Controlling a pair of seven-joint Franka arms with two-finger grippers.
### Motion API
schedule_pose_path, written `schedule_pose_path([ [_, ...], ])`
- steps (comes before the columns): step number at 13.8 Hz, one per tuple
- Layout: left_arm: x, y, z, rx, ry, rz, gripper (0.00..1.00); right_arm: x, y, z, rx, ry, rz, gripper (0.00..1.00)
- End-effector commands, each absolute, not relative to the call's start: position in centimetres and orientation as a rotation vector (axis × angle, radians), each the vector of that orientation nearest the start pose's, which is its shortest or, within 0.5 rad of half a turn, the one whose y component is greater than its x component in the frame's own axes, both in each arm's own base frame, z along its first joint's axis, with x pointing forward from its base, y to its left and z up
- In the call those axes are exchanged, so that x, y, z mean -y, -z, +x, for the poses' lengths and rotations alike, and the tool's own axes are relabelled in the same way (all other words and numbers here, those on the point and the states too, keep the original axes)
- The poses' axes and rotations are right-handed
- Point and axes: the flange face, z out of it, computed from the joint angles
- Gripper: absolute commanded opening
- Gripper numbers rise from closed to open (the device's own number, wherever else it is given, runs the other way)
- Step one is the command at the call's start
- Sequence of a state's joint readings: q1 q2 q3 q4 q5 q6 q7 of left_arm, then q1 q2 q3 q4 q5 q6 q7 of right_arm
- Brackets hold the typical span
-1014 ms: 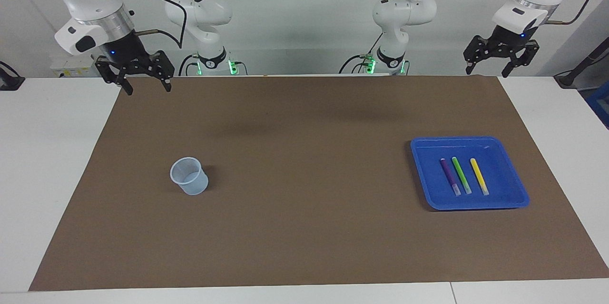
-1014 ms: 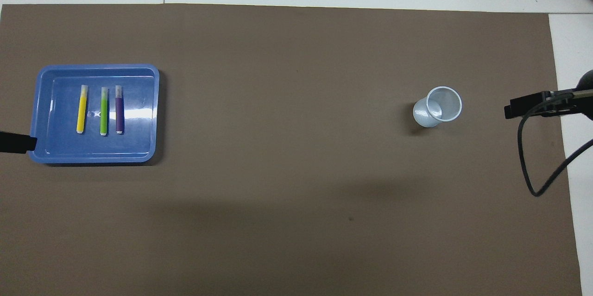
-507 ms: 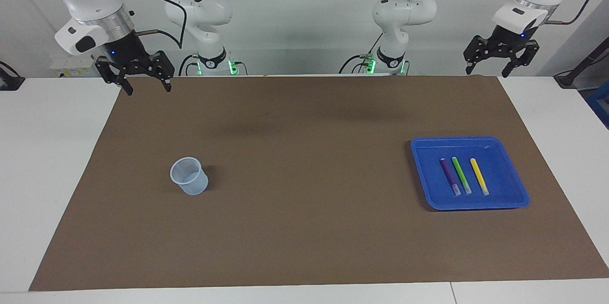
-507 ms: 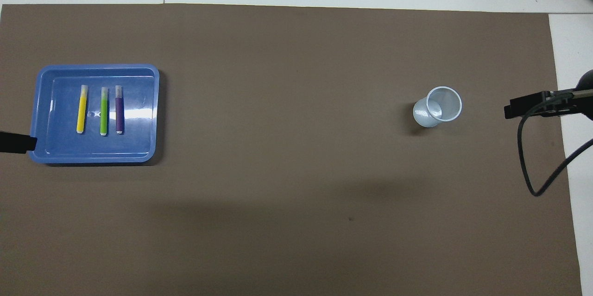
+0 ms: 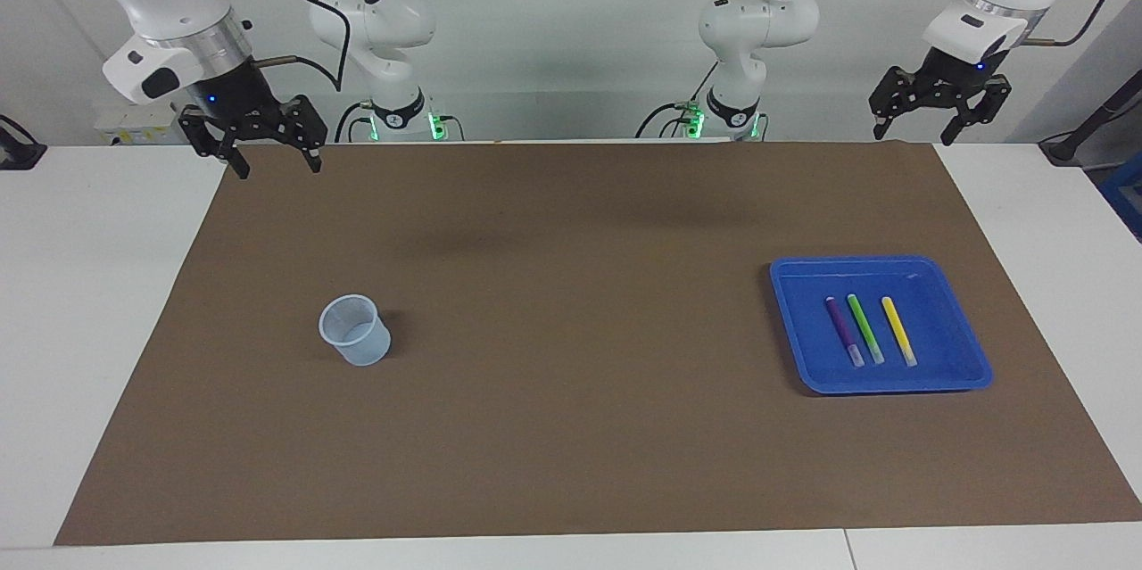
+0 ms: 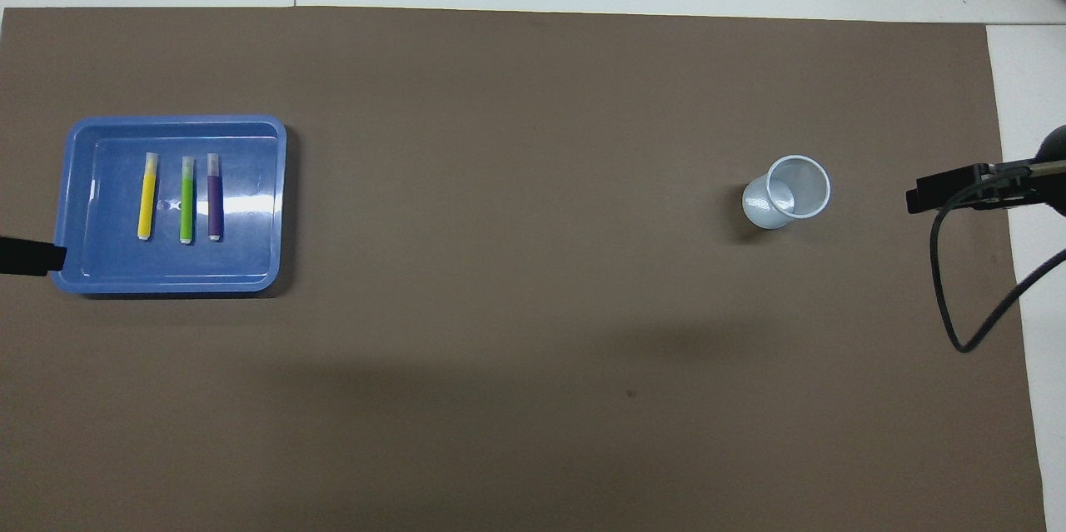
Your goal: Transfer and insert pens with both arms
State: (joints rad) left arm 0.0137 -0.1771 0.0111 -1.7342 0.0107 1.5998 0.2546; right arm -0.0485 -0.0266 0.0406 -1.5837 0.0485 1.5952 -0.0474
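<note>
Facing view: left gripper (image 5: 935,126) hangs in the air over the brown mat's (image 5: 571,427) edge nearest the robots, at the left arm's end, fingers spread wide, holding nothing. Right gripper (image 5: 266,152) hangs over the mat corner nearest the robots at the right arm's end, fingers also spread wide, empty. Both arms wait. Blue tray (image 5: 968,365) sits on the mat toward the left arm's end. In it lie three pens side by side, apart, not touching: purple pen (image 5: 842,330), green pen (image 5: 864,327), yellow pen (image 5: 897,329), pale caps pointing away from the robots. Translucent cup (image 5: 355,330) stands upright on the mat toward the right arm's end, well apart from the tray.
</note>
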Motion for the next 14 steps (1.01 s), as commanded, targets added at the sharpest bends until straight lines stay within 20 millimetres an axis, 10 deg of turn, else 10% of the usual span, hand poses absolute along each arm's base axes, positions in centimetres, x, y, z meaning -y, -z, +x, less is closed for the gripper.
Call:
schedule_pose_path([
  [1,-1.5,-64.5,49.5,-0.372,0.053,-3.088,1.00,0.1,-63.5,55.3,0.032,0.075,-3.087,1.00],
  [14,-1.5,-64.5,49.5,-0.372,0.053,-3.088,1.00,0.7,-63.1,55.3,0.017,0.071,-3.086,1.00],
])
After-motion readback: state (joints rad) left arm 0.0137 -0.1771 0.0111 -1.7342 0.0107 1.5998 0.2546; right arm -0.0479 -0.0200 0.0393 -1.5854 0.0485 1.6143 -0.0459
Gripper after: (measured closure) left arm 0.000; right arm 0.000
